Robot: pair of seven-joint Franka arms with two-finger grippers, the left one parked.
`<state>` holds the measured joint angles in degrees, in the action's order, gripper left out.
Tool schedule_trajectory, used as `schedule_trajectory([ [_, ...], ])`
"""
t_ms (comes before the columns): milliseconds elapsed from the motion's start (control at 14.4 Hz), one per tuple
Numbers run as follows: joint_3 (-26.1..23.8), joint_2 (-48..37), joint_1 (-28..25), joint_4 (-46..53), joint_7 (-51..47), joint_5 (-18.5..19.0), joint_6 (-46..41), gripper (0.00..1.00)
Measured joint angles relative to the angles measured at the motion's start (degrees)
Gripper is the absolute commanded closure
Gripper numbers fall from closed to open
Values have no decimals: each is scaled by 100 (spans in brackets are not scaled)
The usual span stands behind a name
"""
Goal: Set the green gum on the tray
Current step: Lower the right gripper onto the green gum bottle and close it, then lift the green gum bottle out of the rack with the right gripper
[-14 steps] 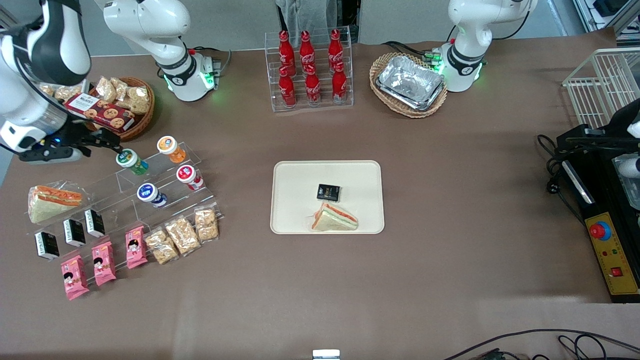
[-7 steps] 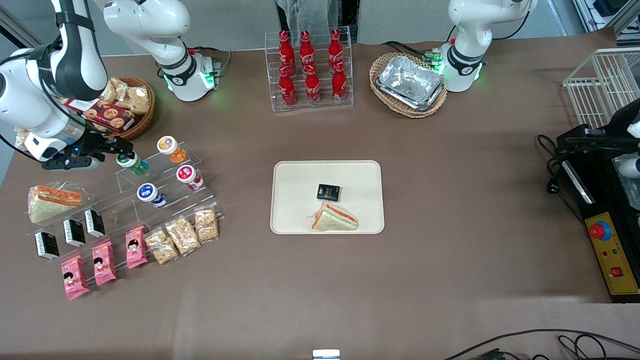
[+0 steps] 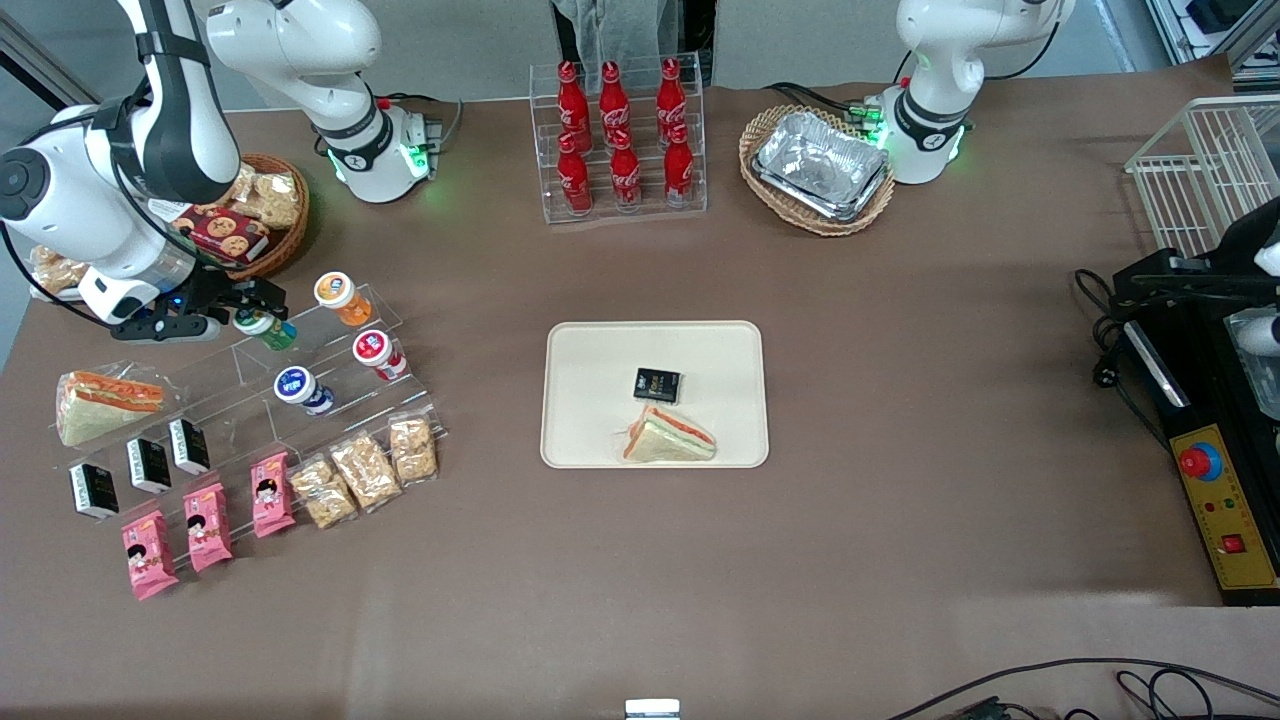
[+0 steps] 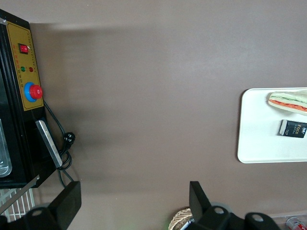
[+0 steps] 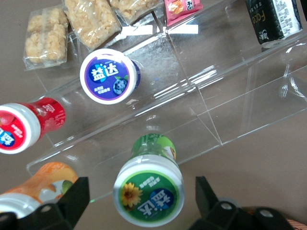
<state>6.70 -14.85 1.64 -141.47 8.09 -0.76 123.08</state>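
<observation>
Gripper (image 5: 139, 203) spread, fingers straddling the green gum (image 5: 148, 190) on the clear acrylic rack (image 3: 300, 365), not yet clamped. Grasp, lift and transfer to the tray (image 3: 600, 345) remain.

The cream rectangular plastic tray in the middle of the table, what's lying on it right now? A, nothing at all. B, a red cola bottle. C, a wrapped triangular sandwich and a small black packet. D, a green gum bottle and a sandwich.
C: the cream rectangular plastic tray holds only a wrapped triangular sandwich and a small black packet; the green-bodied gum bottle sits on the clear acrylic shelf between the gripper's open fingers.
</observation>
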Motion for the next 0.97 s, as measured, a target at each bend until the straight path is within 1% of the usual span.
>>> schedule_trajectory([
  [208,0,-1,0,-96,0,20,123,74],
  [277,0,-1,0,-120,0,38,150,85],
  [415,0,3,0,-135,0,89,186,94],
  [623,0,8,0,-135,0,148,244,98],
  [762,0,-8,0,-80,0,176,262,98],
  [831,0,-39,0,39,1,183,176,98],
  [900,0,-89,0,290,1,190,-138,98],
  [969,0,-145,0,689,2,195,-685,98],
])
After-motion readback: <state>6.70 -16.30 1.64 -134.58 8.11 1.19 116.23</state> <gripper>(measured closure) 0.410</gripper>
